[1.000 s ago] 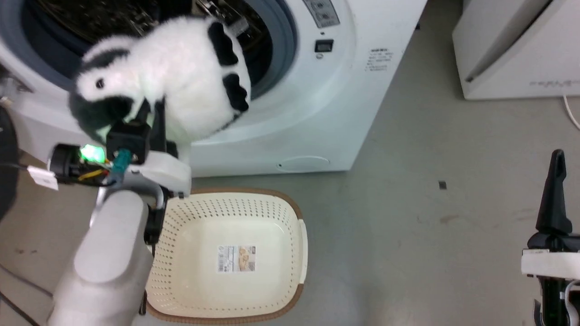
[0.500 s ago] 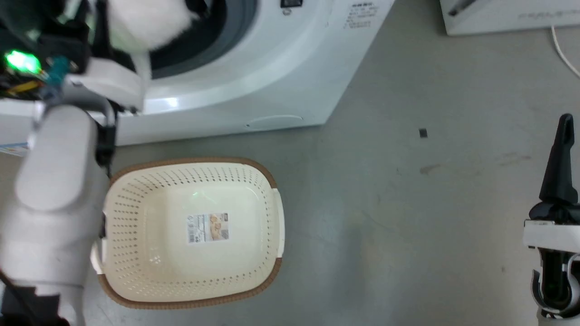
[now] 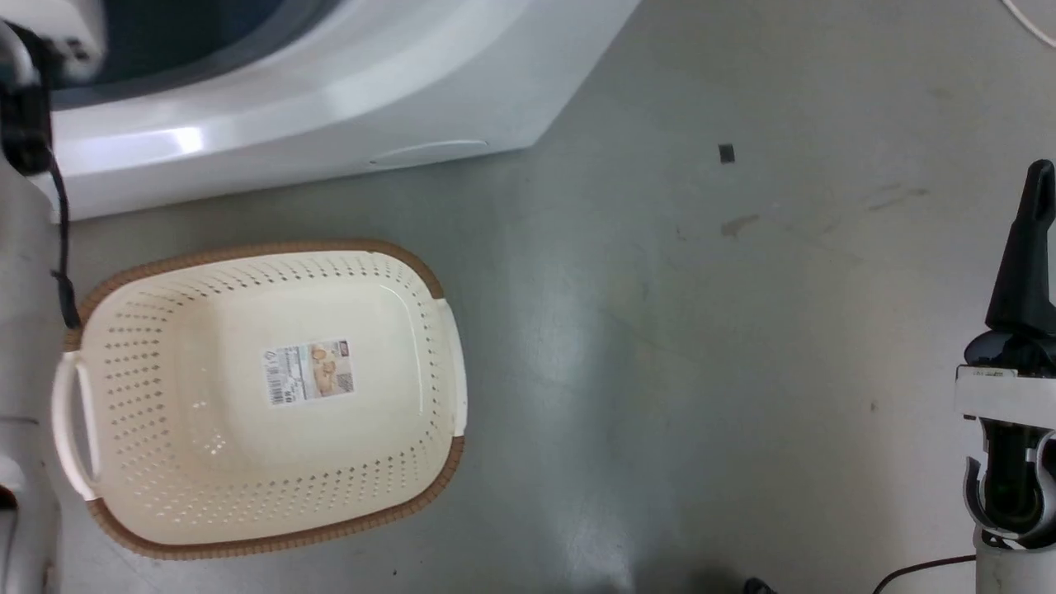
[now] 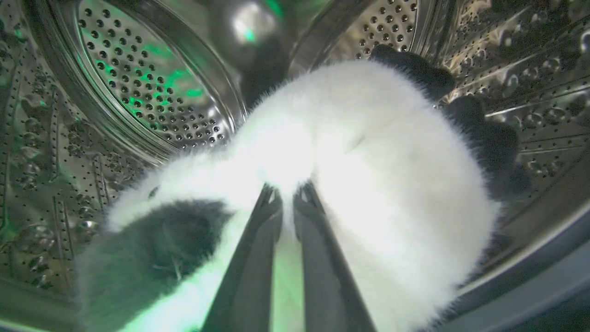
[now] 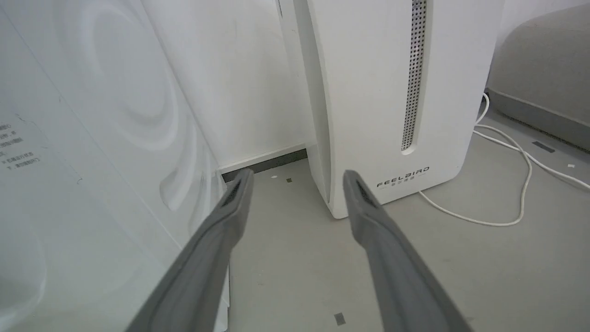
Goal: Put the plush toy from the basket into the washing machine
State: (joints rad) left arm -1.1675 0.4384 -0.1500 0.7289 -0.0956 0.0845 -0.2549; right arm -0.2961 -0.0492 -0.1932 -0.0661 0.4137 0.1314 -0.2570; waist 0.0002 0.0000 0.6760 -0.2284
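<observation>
In the left wrist view my left gripper (image 4: pixel 288 196) is shut on the white fur of the plush toy (image 4: pixel 378 184), a black-and-white panda. The toy hangs inside the shiny perforated steel drum (image 4: pixel 152 92) of the washing machine (image 3: pixel 330 107). The cream basket (image 3: pixel 206 462) with its brown braided rim sits on the floor in front of the washer, holding just its paper label (image 3: pixel 309 373). At the right edge of the head view my right gripper (image 3: pixel 1041 177) points up; in the right wrist view the right gripper (image 5: pixel 295 177) is open and holds nothing.
A white FEELBIRD appliance (image 5: pixel 392 101) stands ahead of the right gripper, with a white cable (image 5: pixel 511 184) trailing on the grey floor. The washer's white side panel (image 5: pixel 92 138) is close on that gripper's left. A small dark mark (image 3: pixel 726 153) lies on the floor.
The head camera has tilted downward, so the washer front and basket slid up and left in the picture. The left gripper and toy have passed out of its top, into the drum.
</observation>
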